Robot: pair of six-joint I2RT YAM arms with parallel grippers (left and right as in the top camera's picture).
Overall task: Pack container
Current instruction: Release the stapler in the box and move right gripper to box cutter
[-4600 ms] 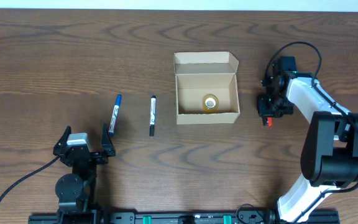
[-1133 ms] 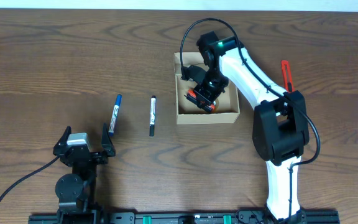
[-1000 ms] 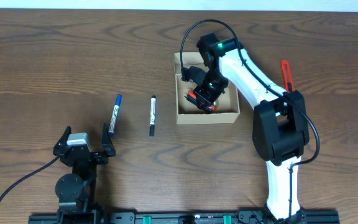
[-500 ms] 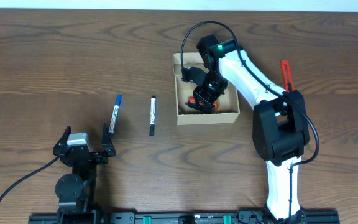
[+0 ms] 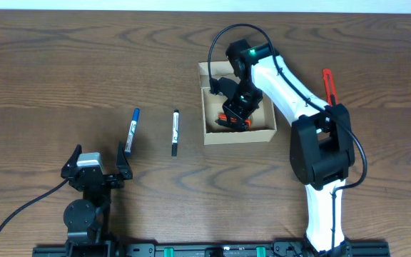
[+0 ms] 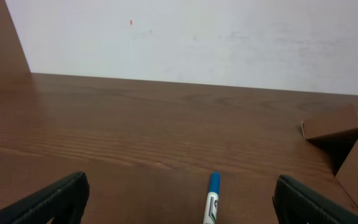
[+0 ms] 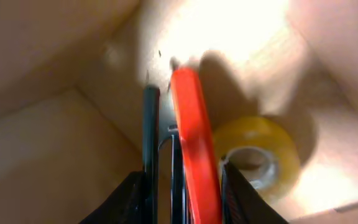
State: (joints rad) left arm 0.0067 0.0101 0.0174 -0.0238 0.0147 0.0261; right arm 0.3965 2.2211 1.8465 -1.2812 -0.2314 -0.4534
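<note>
The container [image 5: 240, 134], a plain tan cardboard box, sits open on the table [image 5: 48, 71], a little right of centre and toward the far side. Its lid flap [image 5: 209, 71] stands up along the far edge, mostly hidden under the right arm.

The right gripper [image 5: 235, 114] is down inside the box. In the right wrist view its two fingers [image 7: 236, 200] bracket a red and black object [image 7: 192, 143], the red bar against one finger and a black bar against the other, so they appear clamped on it. What the object is, I cannot tell. Its far end reaches down toward the box floor. Just to the right of it on the floor lies a roll of yellow tape [image 7: 257, 152].

To the right of the box, well apart from it, a red tool [image 5: 327, 84] lies on the table, its near end passing behind the right arm.

To the left of the box lie two markers, side by side and apart from each other. The black marker [image 5: 175, 133] is the nearer to the box, and the blue marker [image 5: 132, 130] is farther left.

The left gripper [image 5: 97, 153] rests at the near left of the table, just near of the blue marker. Its fingers [image 6: 64, 194] are spread wide apart with nothing between them. The blue marker's near end points toward that gap, and a corner of the box shows at the right edge of the left wrist view.
</note>
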